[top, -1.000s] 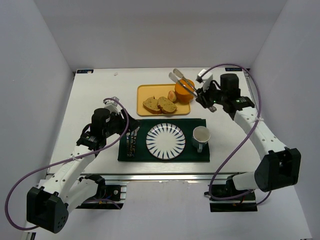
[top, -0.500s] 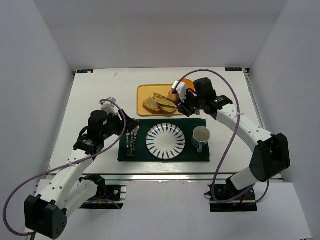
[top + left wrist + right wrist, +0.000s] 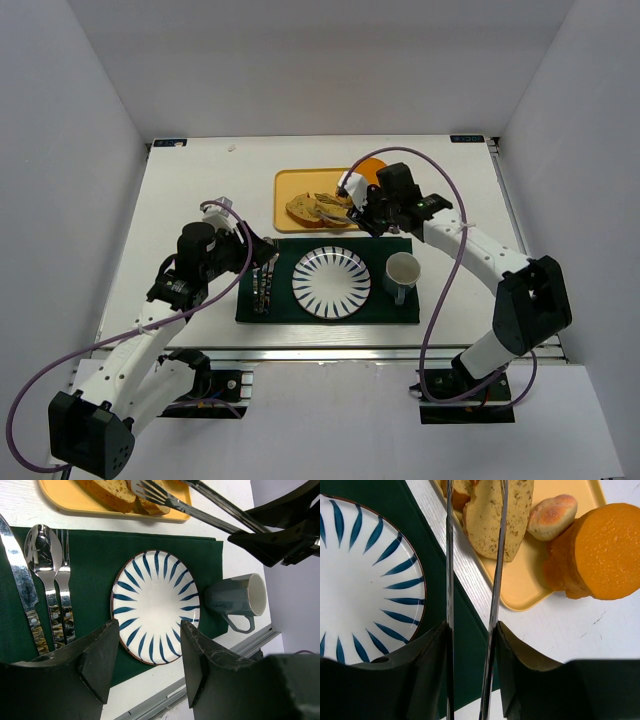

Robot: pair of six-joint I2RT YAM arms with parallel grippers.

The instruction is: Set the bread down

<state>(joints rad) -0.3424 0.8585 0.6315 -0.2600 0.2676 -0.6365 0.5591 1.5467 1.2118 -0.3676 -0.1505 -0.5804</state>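
Observation:
Two tan speckled slices of bread (image 3: 303, 208) (image 3: 497, 515) (image 3: 107, 490) lie on the yellow tray (image 3: 288, 184). My right gripper (image 3: 366, 212) (image 3: 472, 630) is shut on a pair of metal tongs (image 3: 335, 200) (image 3: 496, 580) (image 3: 210, 515). The tongs' arms reach over the tray and pass above the bread. Their tips pass out of the top of the right wrist view, so I cannot tell whether they pinch it. Above the green mat's left part, my left gripper (image 3: 256, 250) (image 3: 150, 630) is open and holds nothing.
A blue-striped white plate (image 3: 331, 282) (image 3: 155, 605) (image 3: 365, 580) sits mid-mat, with a grey mug (image 3: 402, 272) (image 3: 235, 600) to its right. Knife, spoon and fork (image 3: 265, 285) (image 3: 42, 550) lie on the mat's left. An orange cylinder (image 3: 600, 555) and a small roll (image 3: 552, 515) stand on the tray's right end.
My right arm has swung left from the orange cylinder, bringing the tongs over the bread slices. The left arm has hardly moved.

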